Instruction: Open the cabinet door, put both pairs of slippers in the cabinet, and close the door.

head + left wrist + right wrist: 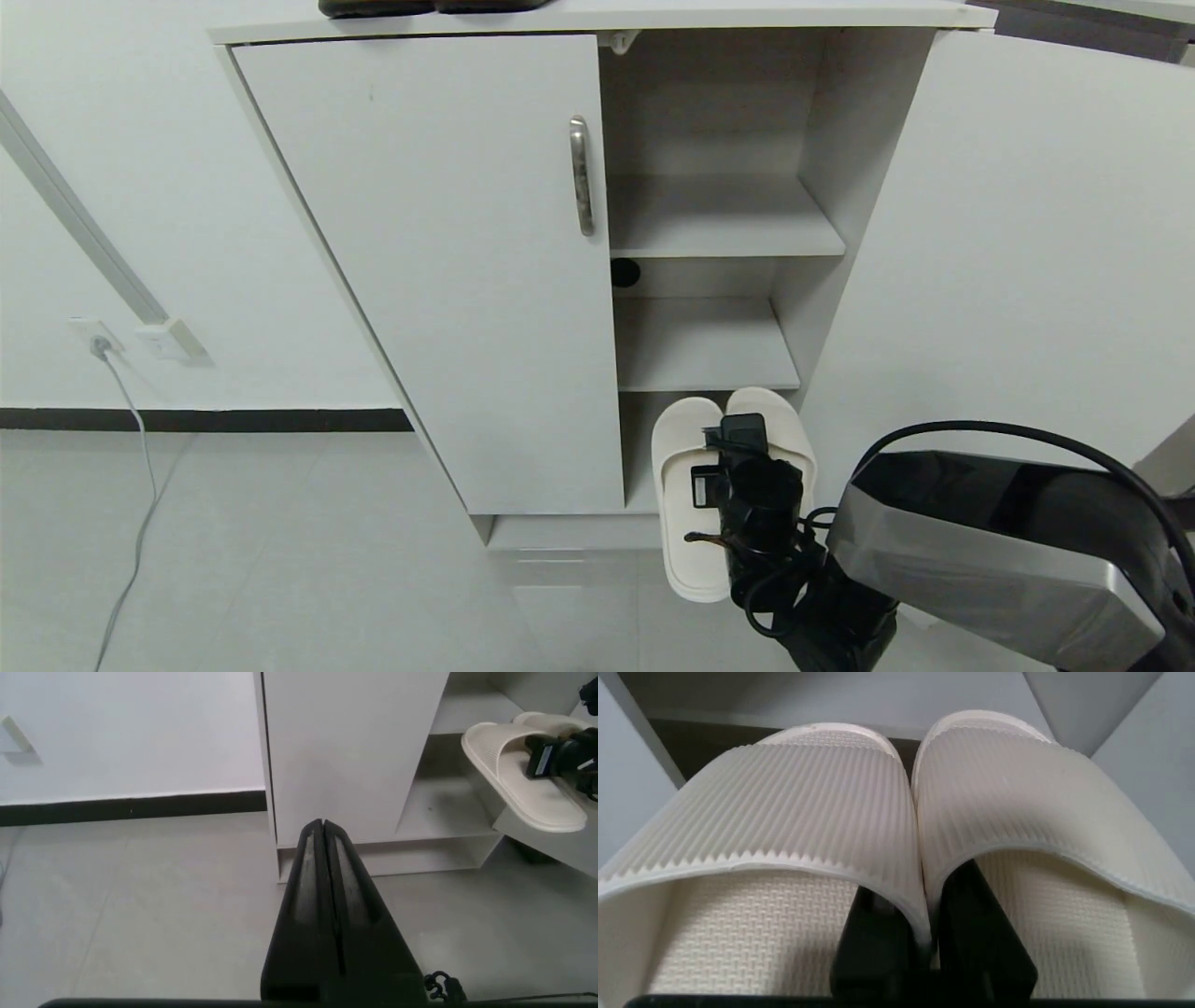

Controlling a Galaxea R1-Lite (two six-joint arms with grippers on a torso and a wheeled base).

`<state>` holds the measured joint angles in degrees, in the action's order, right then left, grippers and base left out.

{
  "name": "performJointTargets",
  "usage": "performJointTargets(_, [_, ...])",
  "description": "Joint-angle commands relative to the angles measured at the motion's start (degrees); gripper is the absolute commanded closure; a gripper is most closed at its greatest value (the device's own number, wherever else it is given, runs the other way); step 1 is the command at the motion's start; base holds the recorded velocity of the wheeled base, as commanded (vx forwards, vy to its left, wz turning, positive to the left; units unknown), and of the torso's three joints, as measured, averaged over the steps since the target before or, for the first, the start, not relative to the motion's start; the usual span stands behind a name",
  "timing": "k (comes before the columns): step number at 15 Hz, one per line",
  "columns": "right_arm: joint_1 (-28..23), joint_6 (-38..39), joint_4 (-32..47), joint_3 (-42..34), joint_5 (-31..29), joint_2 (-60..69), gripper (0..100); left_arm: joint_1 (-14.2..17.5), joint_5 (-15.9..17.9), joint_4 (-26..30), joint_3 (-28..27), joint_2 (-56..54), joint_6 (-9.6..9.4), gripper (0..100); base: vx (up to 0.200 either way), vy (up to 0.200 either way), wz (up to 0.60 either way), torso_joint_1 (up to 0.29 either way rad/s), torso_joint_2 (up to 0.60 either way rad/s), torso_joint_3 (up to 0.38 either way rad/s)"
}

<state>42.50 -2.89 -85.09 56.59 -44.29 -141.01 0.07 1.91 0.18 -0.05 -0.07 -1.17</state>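
Right pincer (739, 439) is clamped on the pair of white slippers (684, 504), one finger under each strap, with the two inner strap edges pinched together between them; toes point into the cabinet (420, 233). The pair hangs in front of the cabinet, toes about level with the lowest shelf's edge, heels out over the floor. Right-hand door (1027, 243) is swung wide, left-hand door closed. Left pincer (322, 840) is closed on nothing, low over the floor, aimed at the cabinet base. Step in hand, as I judge it: seat this pair inside. To do it well I'd go in level and straight, low enough for the straps to pass beneath the shelf edge. I'd set the soles flat before letting go, heels fully past the front line so the door can shut. The grip is on soft straps only, so a jolt could drop a shoe. On the cabinet top lie dark flat things (425, 6); cannot tell if they're the second pair
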Motion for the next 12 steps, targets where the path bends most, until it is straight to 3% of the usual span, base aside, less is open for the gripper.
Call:
performJointTargets(1, [0.0, 0.0, 0.0, 0.0, 0.0, 0.1, 100, 0.0, 0.1, 0.0, 0.0, 0.1, -0.06, 100, 0.200, 0.000, 0.00, -0.002, 0.00, 0.002])
performJointTargets(12, [-0.1, -0.1, 0.1, 0.2, 0.0, 0.1, 100, 0.0, 0.1, 0.0, 0.0, 0.1, 0.03, 100, 0.200, 0.000, 0.00, 0.002, 0.00, 0.002])
